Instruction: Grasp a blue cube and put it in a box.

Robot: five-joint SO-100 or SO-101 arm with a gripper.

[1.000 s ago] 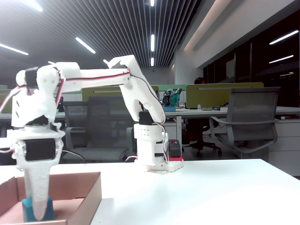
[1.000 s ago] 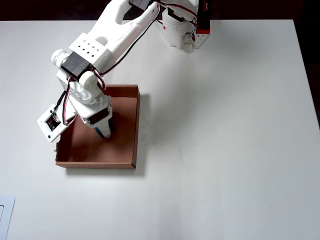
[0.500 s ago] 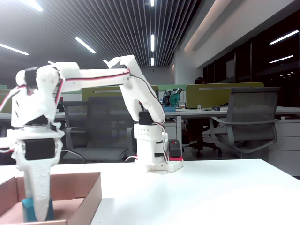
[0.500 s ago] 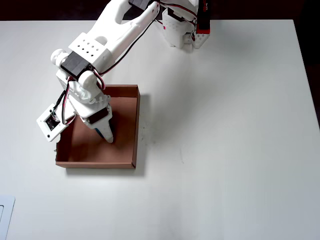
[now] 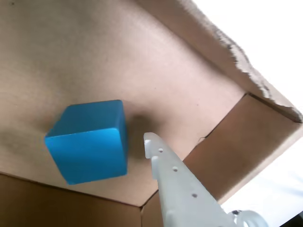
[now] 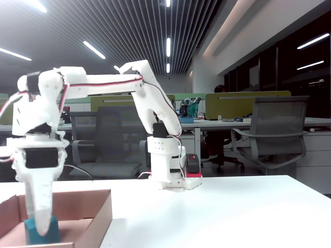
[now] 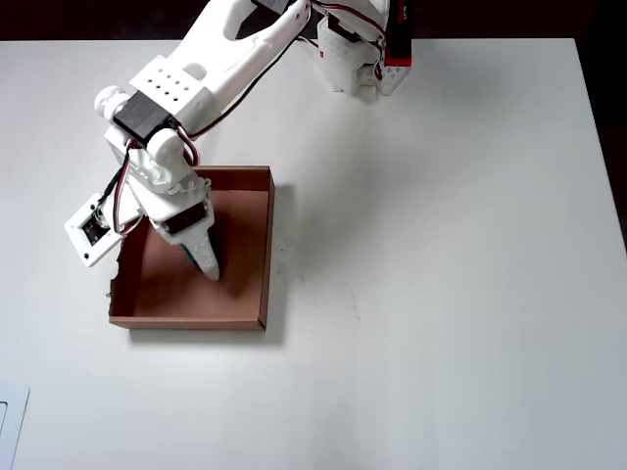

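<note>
The blue cube (image 5: 90,139) rests on the floor of the box (image 5: 255,137), near the middle. In the wrist view one white finger (image 5: 158,153) stands just right of the cube, with a shadowed gap between them; the other finger is out of frame. In the fixed view my gripper (image 6: 40,219) points straight down into the box (image 6: 103,217), with the cube (image 6: 41,231) at its tip. In the overhead view the gripper (image 7: 208,266) is over the middle of the box (image 7: 266,245) and only a blue sliver of the cube (image 7: 201,257) shows.
The box has low walls and a torn edge (image 5: 236,56). The arm's base (image 7: 358,59) stands at the far side of the white table (image 7: 441,245). Office chairs and desks stand behind the table in the fixed view.
</note>
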